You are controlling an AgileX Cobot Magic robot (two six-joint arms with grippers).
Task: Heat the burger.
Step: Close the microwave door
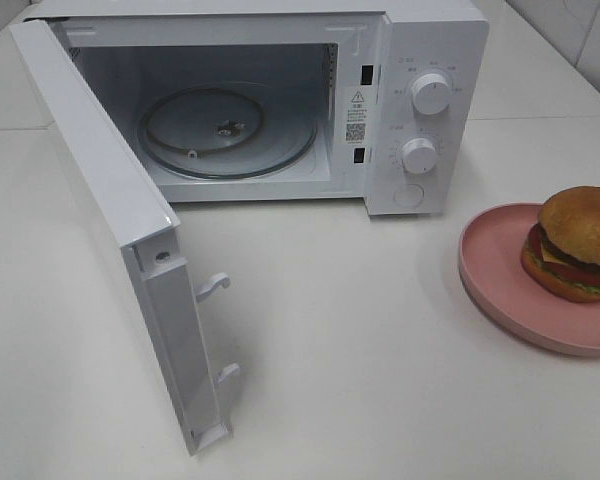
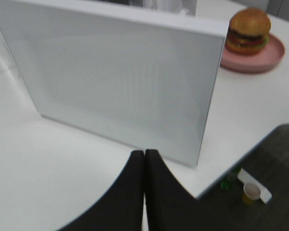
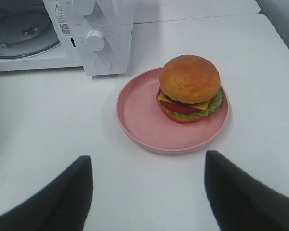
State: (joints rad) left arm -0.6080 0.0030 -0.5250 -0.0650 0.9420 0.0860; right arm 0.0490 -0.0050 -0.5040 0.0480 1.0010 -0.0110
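Observation:
The burger (image 1: 578, 243) sits on a pink plate (image 1: 500, 275) at the right edge of the table, to the right of the white microwave (image 1: 420, 100). In the right wrist view the burger (image 3: 189, 88) rests on the far side of the plate (image 3: 139, 113), and my right gripper (image 3: 148, 187) stands open and empty, short of the plate's near rim. My left gripper (image 2: 144, 166) is shut with nothing in it, close behind the outer face of the open door (image 2: 120, 82). Neither gripper shows in the exterior high view.
The microwave door (image 1: 110, 220) is swung wide open to the left, its latch hooks (image 1: 215, 285) pointing right. A glass turntable (image 1: 225, 130) lies inside the cavity. Two knobs (image 1: 430, 95) are on the right panel. The table edge (image 2: 241, 159) is near the left gripper.

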